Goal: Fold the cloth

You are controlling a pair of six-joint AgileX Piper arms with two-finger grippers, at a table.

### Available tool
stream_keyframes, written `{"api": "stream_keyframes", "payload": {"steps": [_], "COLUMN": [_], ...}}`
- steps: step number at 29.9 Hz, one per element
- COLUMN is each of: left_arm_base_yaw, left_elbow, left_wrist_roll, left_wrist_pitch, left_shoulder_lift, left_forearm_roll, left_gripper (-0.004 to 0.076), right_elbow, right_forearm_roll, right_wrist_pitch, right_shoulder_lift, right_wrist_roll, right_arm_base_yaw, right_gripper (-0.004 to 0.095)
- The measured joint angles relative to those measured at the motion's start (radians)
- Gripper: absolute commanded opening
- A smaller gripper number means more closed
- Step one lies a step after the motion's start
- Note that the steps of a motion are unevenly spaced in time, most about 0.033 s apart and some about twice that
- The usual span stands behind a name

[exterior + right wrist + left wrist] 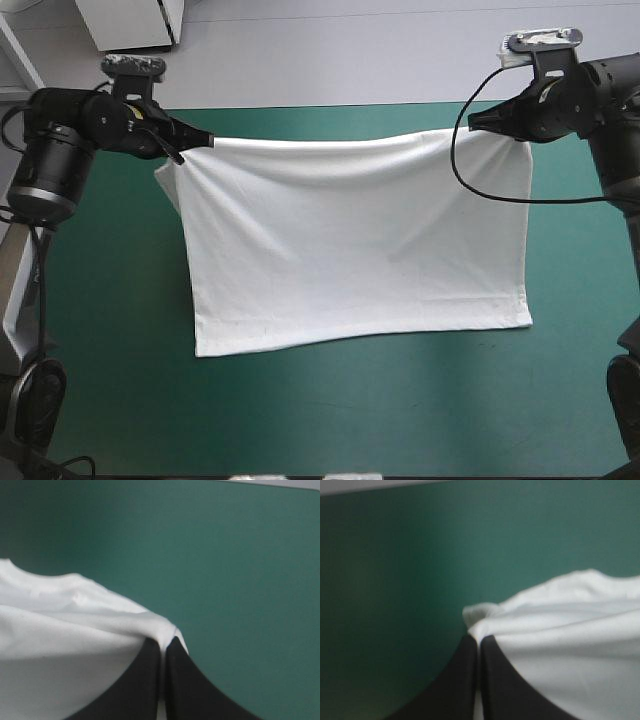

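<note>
The T-shirt (350,240) is in the middle of the high view, over the teal-green surface (330,410). Its far edge is stretched in an almost straight line across the upper part of the frame, and its near edge hangs toward the lower middle. The left claw (200,140), at the upper left, is pressed together on the far left corner of the cloth. The right claw (478,122), at the upper right, pinches the far right corner in the same way. In each wrist view the black fingers meet with a thin white fold between their tips. The far edge seems to be lifted high above the surface, while the rest of the cloth hangs down from it. The long axis of the T-shirt runs from left to right in the frame, and a small piece, maybe a sleeve, hangs out below the left claw. I judge that the cloth is being lifted: the next move is probably to carry the held edge further up, away from the near edge. For this both claws must travel together, with equal tension, so that the cloth hangs evenly.
</note>
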Motion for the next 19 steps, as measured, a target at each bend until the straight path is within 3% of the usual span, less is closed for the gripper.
{"api": "stream_keyframes", "payload": {"steps": [10, 19], "left_arm_base_yaw": [0.0, 0.0], "left_elbow": [-0.239, -0.282], "left_wrist_roll": [0.009, 0.026], "left_wrist_pitch": [0.105, 0.088], "left_shoulder_lift": [-0.024, -0.026], "left_forearm_roll": [-0.016, -0.038], "left_gripper": [-0.0009, -0.0009], "right_elbow": [-0.096, -0.125], "right_forearm_roll": [0.0, -0.009], "right_wrist_pitch": [0.004, -0.049], "right_shoulder_lift": [-0.116, -0.11], "right_wrist_roll": [-0.019, -0.034], "right_arm_base_yaw": [-0.001, -0.001], "right_gripper": [-0.0017, -0.0017]}}
